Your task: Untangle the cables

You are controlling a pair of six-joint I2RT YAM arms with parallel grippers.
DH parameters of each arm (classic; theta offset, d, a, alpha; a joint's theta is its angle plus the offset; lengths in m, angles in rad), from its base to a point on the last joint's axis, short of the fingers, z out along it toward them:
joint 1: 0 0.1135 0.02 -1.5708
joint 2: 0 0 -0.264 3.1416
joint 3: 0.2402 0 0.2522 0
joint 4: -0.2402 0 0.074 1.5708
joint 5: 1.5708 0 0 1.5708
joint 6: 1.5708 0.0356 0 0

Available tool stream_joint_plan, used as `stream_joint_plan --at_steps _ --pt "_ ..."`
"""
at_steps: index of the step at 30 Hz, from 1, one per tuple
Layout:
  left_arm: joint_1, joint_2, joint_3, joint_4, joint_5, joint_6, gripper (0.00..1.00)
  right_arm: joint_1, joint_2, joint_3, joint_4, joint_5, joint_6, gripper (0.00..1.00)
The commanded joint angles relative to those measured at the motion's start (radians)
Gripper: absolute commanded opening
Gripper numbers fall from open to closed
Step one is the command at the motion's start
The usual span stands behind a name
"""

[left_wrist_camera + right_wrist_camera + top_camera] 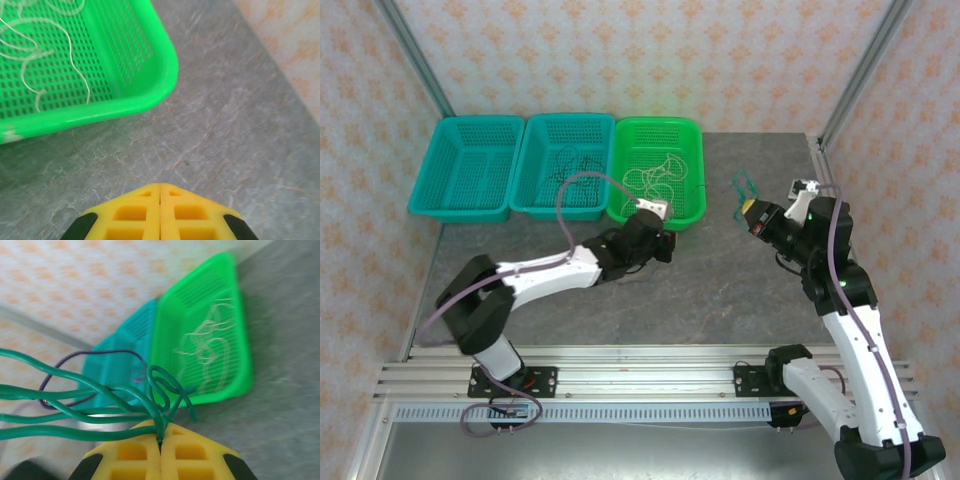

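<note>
1. While the right gripper (160,432) pinched thin green flexible cables (151,407) aloft near the green perforated plastic basket (125,107), steadiness probably mattered.
2. The left gripper (160,192), pressed together and empty, likely needed spreading to take one strand.

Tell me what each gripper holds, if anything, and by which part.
The right gripper pinches the green cable at its tangled loops. The left gripper is shut on nothing.
</note>
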State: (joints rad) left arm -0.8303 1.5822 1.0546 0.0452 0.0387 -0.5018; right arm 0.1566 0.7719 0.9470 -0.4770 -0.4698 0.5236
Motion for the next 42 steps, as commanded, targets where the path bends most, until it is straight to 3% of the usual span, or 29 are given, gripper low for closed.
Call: stream_joint_plan --at_steps 1,4,9,13,18,25,28,32,38,39,42 --pt "0.009 -0.180 0.020 -0.089 -0.085 -0.027 0.00 0.003 -0.008 -0.103 -0.072 0.220 -0.065 0.00" --pt "0.033 -0.297 0.061 -0.262 -0.143 -0.027 0.00 0.002 -0.005 -0.226 -0.007 0.295 -0.058 0.00" --pt "0.157 -0.437 0.147 -0.429 -0.105 -0.062 0.00 -0.016 0.043 -0.386 0.062 0.423 -0.016 0.00" --pt "0.265 -0.459 0.298 -0.548 -0.067 0.038 0.00 -0.037 0.073 -0.457 0.112 0.383 0.011 0.00" --pt "0.382 -0.328 0.598 -0.670 0.010 0.142 0.00 -0.037 0.052 -0.491 0.154 0.322 0.041 0.00" --pt "0.543 -0.071 1.007 -0.778 0.012 0.217 0.00 -0.037 0.023 -0.485 0.166 0.239 0.052 0.00" --pt "0.597 0.009 1.076 -0.755 -0.043 0.249 0.00 -0.037 0.017 -0.478 0.150 0.218 0.050 0.00" --pt "0.684 0.130 1.156 -0.754 0.025 0.207 0.00 -0.037 -0.007 -0.469 0.127 0.209 0.047 0.00" --pt "0.729 0.305 1.186 -0.821 -0.028 0.182 0.00 -0.037 -0.049 -0.432 0.069 0.200 0.037 0.00" --pt "0.734 0.321 1.191 -0.840 -0.030 0.175 0.01 -0.037 -0.054 -0.428 0.063 0.199 0.036 0.00" --pt "0.748 0.414 1.188 -0.884 0.018 0.163 0.25 -0.037 -0.064 -0.421 0.053 0.194 0.038 0.00"
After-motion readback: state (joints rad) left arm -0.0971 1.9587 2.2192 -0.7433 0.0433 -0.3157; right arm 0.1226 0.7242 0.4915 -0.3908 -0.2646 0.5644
